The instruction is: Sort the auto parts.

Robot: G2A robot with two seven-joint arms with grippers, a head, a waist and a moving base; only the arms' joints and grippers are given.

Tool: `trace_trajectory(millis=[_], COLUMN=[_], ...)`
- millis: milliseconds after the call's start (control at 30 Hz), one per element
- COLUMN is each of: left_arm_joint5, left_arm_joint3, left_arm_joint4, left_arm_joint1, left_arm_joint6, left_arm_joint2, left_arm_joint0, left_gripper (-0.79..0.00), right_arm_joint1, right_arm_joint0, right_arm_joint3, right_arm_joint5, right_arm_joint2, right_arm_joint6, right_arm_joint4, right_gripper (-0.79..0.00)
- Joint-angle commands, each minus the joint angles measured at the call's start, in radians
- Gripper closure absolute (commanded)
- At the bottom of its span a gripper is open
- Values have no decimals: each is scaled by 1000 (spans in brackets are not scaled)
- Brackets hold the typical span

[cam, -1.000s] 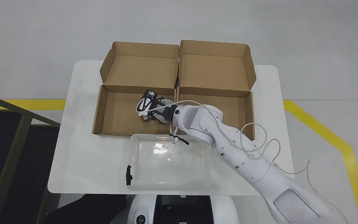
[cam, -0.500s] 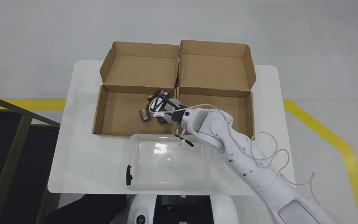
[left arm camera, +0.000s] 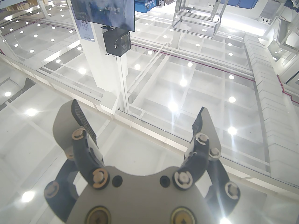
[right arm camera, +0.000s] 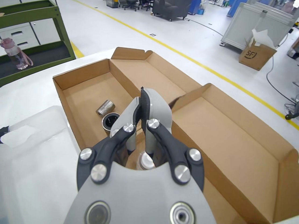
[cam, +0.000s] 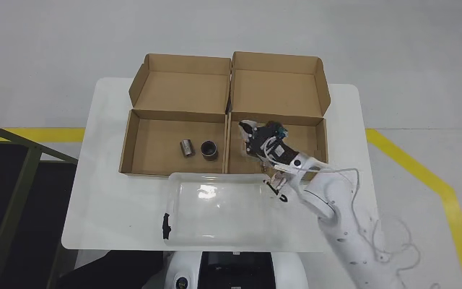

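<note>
Two auto parts lie in the left cardboard box (cam: pixel 148 148): a silver metal sleeve (cam: pixel 187 147) (right arm camera: pixel 105 107) and a dark ring-shaped bearing (cam: pixel 209 149) (right arm camera: pixel 109 121) beside it. My right gripper (cam: pixel 249 137) (right arm camera: pixel 142 95) hangs shut over the near left corner of the right cardboard box (cam: pixel 307 141) (right arm camera: pixel 210 127), just past the wall the boxes share, perhaps with something small between its fingers. A small silver round piece (right arm camera: pixel 145 162) shows under the finger links; what it is cannot be told. My left gripper (left arm camera: pixel 137 117) stands open, turned up at a ceiling.
A clear plastic bin (cam: pixel 216 209) (right arm camera: pixel 28 141) stands on the white table (cam: pixel 108 188) in front of the boxes, to the left of my right arm. Both box lids stand open at the back. A green shelf cart (right arm camera: pixel 30 36) stands off the table.
My right gripper has moved from over the left box to over the right box. The dark bearing now lies uncovered next to the silver sleeve.
</note>
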Motion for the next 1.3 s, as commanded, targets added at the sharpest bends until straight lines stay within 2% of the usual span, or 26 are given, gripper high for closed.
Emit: trace_trajectory(millis=[0, 600, 900, 1000, 1033, 1133, 1167, 1200, 1267], left_arm_joint5=[0, 0, 0, 0, 0, 0, 0, 0, 0], left_arm_joint3=[0, 0, 0, 0, 0, 0, 0, 0, 0], left_arm_joint4=[0, 0, 0, 0, 0, 0, 0, 0, 0], left_arm_joint1=[0, 0, 0, 0, 0, 0, 0, 0, 0], left_arm_joint6=[0, 0, 0, 0, 0, 0, 0, 0, 0], left_arm_joint2=[0, 0, 0, 0, 0, 0, 0, 0, 0], left_arm_joint0=[0, 0, 0, 0, 0, 0, 0, 0, 0], left_gripper=[-785, -785, -785, -785, -785, -785, -785, -785, -785], right_arm_joint1=[7, 46, 52, 52, 52, 52, 52, 52, 53], right_arm_joint0=[-45, -372, -505, -544, -555, -581, -588, -592, -597], right_arm_joint3=[-18, -84, -84, -85, -84, -81, -78, -76, -71], right_arm_joint5=[3, 24, 30, 37, 37, 32, 31, 29, 22], right_arm_joint2=[47, 390, 513, 541, 550, 570, 574, 578, 585], right_arm_joint6=[-36, -310, -436, -473, -485, -506, -506, -506, -510], right_arm_joint4=[-6, 46, 89, 104, 109, 118, 122, 132, 138], right_gripper=[0, 0, 0, -83, -175, -363, -483, -665, -785])
